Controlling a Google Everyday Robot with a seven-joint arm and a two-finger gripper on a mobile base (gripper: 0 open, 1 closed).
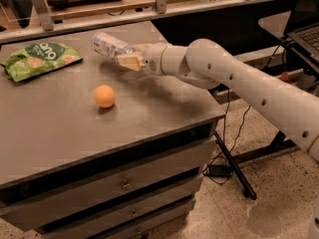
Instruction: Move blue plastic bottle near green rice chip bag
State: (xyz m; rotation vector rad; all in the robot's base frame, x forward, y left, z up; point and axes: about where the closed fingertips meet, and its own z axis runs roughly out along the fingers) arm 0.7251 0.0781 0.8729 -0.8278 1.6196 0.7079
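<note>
Just above table, jaws gripping blue plastic bottle

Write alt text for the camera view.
A white robot arm reaches in from the right, its gripper holding a small clear bottle in its fingers at the back of a grey table. A green chip bag lies apart at the far left; an orange ball sits nearer the front.

White jointed arm, dark dots; seemingly tan pincer above table's rear
</note>
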